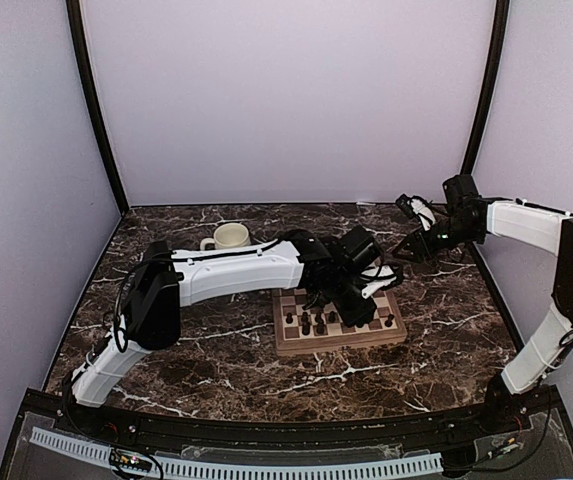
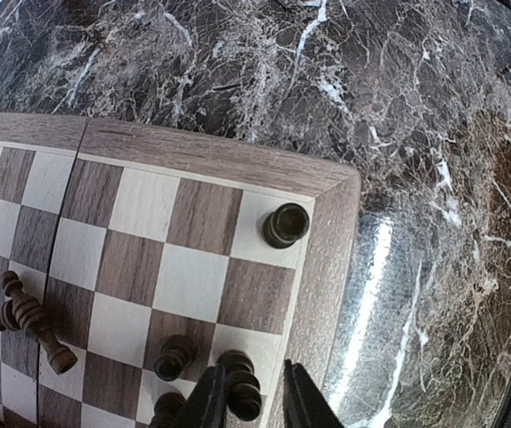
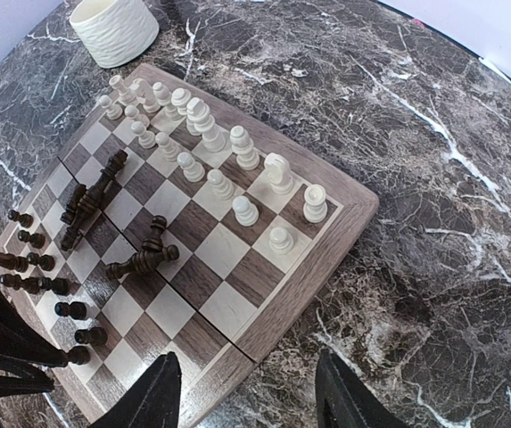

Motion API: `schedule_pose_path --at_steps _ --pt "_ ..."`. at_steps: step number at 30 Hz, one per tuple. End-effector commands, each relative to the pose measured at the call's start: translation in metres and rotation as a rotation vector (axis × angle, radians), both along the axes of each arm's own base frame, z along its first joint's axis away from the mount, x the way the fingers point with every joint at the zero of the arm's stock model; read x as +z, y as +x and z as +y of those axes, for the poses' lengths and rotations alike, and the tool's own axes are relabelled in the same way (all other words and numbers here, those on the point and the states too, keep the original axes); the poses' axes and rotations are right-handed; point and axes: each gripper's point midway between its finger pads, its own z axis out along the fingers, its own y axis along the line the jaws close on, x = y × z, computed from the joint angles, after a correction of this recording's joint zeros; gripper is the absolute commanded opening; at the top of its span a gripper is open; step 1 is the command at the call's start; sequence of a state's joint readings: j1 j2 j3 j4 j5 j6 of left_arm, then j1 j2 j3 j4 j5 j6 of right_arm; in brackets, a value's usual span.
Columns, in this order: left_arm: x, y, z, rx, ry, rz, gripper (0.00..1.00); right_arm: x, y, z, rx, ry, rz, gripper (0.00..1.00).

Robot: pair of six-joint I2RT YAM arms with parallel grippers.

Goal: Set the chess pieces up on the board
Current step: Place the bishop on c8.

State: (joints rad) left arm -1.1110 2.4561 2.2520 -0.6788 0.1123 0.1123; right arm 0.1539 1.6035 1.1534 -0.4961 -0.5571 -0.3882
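The board (image 1: 336, 347) lies mid-table. Cream chess pieces (image 3: 210, 134) stand in two rows along its far side. Dark chess pieces (image 3: 37, 263) stand along the opposite side, and several more dark ones lie toppled (image 3: 94, 201) in the middle. My left gripper (image 2: 250, 367) hangs over the board's corner (image 2: 201, 147). Its fingers are narrowly apart round an upright dark piece (image 2: 242, 392): the left finger overlaps it and a gap shows on the right. Another dark piece (image 2: 286, 223) stands on the corner square. My right gripper (image 3: 246, 357) is open, raised above the board's edge (image 3: 326, 241), holding nothing.
A cream ribbed mug (image 1: 230, 236) stands behind the board's left corner. The left arm (image 1: 236, 270) stretches across above the table to the board. Bare marble tabletop (image 2: 416, 178) lies to the right of the board. Walls enclose the table on three sides.
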Motion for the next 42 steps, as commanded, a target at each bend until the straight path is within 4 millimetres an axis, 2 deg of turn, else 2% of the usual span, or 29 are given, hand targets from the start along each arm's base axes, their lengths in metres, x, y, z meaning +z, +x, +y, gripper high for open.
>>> schedule_pose_path --at_steps 1,8,17,25,34,36,38,42 --pt "0.002 -0.003 0.004 0.005 0.01 0.004 0.28 0.0 0.0 0.001 0.01 0.007 -0.001 0.53" --pt "0.002 0.005 0.005 0.018 0.015 -0.032 0.3 0.0 0.0 0.001 0.012 0.007 0.0 0.53" --pt "-0.006 0.001 0.007 0.017 0.018 0.009 0.25 0.0 0.0 0.001 0.012 0.008 0.001 0.53" --pt "-0.003 -0.001 0.005 0.009 0.003 0.023 0.2 0.0 0.0 0.002 0.013 0.008 0.001 0.53" --pt "-0.003 -0.001 0.005 0.008 0.005 0.025 0.19 -0.001 0.0 0.001 0.012 0.006 0.003 0.53" --pt "-0.004 0.0 0.006 0.012 0.008 0.022 0.24 -0.001 0.0 0.001 0.013 0.007 0.003 0.53" --pt "-0.001 0.001 0.006 0.018 0.006 0.012 0.34 -0.001 0.0 0.001 0.013 0.008 0.003 0.53" --pt "0.009 0.006 0.005 0.03 -0.008 -0.015 0.42 0.001 0.0 0.001 0.011 0.006 -0.001 0.53"
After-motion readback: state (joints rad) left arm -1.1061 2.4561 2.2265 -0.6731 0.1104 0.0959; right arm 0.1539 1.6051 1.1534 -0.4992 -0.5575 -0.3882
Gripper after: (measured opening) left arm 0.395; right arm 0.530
